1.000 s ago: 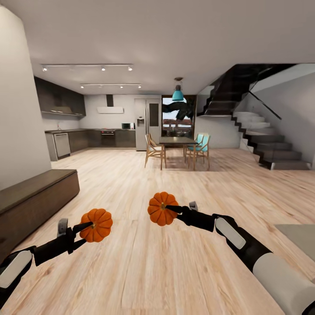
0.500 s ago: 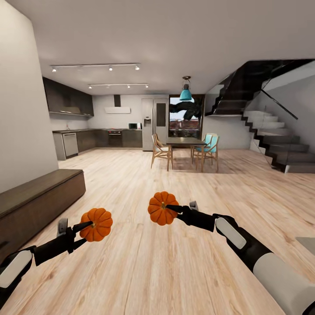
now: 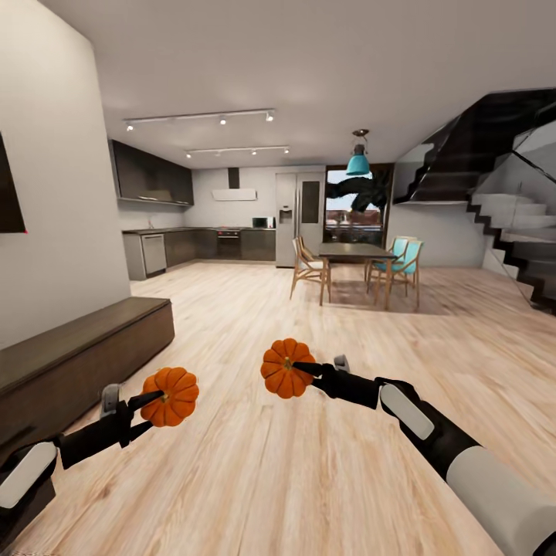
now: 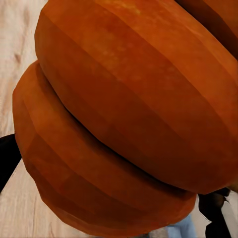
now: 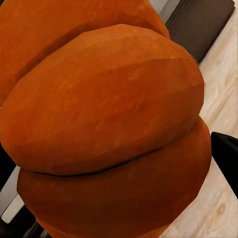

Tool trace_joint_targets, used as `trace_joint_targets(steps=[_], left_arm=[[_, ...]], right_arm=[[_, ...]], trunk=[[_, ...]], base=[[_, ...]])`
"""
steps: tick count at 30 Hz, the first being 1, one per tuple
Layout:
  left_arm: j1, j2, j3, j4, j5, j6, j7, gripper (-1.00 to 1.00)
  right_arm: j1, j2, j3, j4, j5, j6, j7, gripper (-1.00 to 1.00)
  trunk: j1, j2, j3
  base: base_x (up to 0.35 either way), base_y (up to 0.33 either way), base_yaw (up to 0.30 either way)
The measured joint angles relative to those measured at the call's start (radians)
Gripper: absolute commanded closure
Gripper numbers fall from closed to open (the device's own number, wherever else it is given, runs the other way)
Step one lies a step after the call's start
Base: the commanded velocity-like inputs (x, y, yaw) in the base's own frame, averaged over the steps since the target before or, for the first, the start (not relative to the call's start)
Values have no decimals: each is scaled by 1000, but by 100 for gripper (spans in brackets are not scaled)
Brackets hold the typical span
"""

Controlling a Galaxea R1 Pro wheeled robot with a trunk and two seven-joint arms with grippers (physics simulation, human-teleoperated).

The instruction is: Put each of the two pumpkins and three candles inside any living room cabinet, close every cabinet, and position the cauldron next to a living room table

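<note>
Each gripper is clamped on a pumpkin held over bare floor: the left gripper point(image 3: 147, 401) on the left pumpkin point(image 3: 170, 397), the right gripper point(image 3: 303, 368) on the right pumpkin point(image 3: 286, 368). The cabinet point(image 3: 85, 351) sits along the wall to the left, a drawer apparently open at its near end, though that angle is poor. My guess is the carry wants a slow turn toward it, arms steady. The right wrist camera shows ribbed orange skin point(image 5: 109, 124) up close; the cabinet also shows at the top right of that view.
</note>
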Motion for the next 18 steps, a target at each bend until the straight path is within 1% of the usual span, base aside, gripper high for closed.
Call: trace_joint_targets(steps=[9,16,18], left_arm=[[0,0,0,0,2,1,0,100],[0,0,-1,0,3,1,0,100],[0,0,-1,0,2,1,0,100]], right_arm=[[0,0,0,0,-2,1,-1,100],[0,0,0,0,-3,2,-1,100],[0,0,0,0,-3,2,-1,100]], trunk=[[0,0,0],[0,0,0],[0,0,0]], base=[[114,-87,289],[10,-80,290],[-93,-108,290]])
